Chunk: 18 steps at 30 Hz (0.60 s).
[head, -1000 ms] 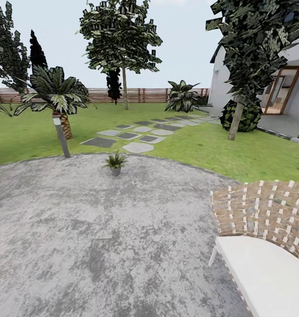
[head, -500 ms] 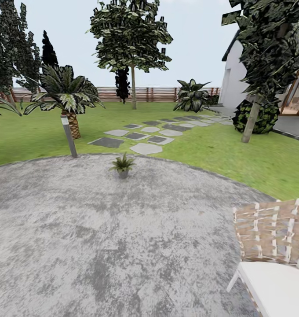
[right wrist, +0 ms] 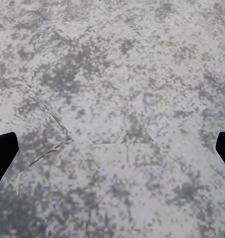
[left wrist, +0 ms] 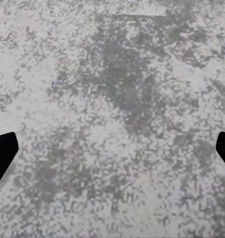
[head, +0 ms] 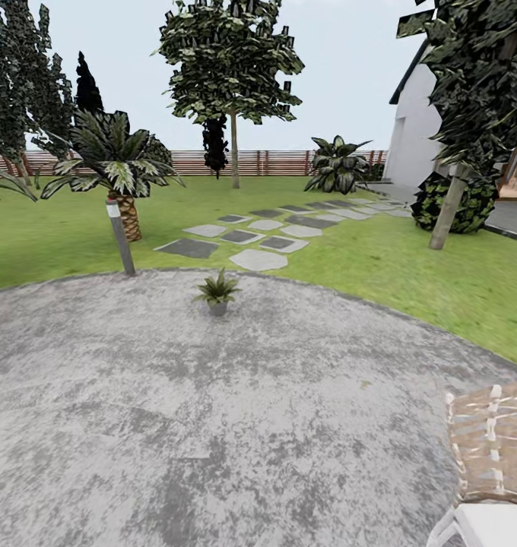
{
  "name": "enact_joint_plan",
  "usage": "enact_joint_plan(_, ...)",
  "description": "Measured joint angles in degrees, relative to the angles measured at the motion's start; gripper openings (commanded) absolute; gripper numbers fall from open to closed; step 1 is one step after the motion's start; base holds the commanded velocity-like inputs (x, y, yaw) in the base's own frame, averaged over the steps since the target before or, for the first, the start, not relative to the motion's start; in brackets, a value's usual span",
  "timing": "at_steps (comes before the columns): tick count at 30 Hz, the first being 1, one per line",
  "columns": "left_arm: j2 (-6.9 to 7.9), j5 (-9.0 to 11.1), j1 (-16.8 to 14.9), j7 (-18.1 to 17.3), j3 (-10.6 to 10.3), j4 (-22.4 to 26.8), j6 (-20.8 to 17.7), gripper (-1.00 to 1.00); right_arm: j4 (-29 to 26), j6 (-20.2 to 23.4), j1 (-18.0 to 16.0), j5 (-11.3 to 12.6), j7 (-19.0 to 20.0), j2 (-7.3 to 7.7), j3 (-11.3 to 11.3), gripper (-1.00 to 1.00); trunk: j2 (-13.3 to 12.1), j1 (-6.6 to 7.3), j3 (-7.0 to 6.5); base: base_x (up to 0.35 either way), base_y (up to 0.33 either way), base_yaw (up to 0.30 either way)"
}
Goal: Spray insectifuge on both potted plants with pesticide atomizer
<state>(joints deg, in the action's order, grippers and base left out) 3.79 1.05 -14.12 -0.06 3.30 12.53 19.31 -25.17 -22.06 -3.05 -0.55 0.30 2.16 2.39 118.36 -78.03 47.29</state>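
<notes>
One potted plant (head: 217, 291), a small rosette of pointed green leaves in a tiny grey pot, stands on the far part of the round grey stone patio (head: 213, 425) in the head view. The pesticide atomizer and the second potted plant are out of view. In the left wrist view my left gripper (left wrist: 112, 151) is open, its dark fingertips (left wrist: 3, 153) wide apart over bare patio stone. In the right wrist view my right gripper (right wrist: 112, 151) is open too, fingertips (right wrist: 3, 153) spread over the same mottled stone, with nothing between them.
A grey bollard post (head: 121, 235) stands at the patio's far left edge before a palm (head: 118, 171). Stepping stones (head: 251, 235) cross the lawn toward a wooden slat fence (head: 274, 162). A wicker chair (head: 490, 463) sits at the near right. Trees and a house (head: 414, 129) stand beyond.
The head view has swung to the left: the wicker chair slid toward the right edge and the potted plant shifted slightly right and lower. Nothing in the scene itself moved.
</notes>
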Motion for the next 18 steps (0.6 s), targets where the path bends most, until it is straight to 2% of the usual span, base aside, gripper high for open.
enact_joint_plan(18, 0.09, 0.15, 0.0, 0.0, 0.0, 0.0, 0.01, 1.0, -0.01, -0.05, 0.02, 0.0, -0.14, -0.02, -0.04, 1.0, 0.0, 0.0, 0.0, 0.337, 0.014, 0.0)
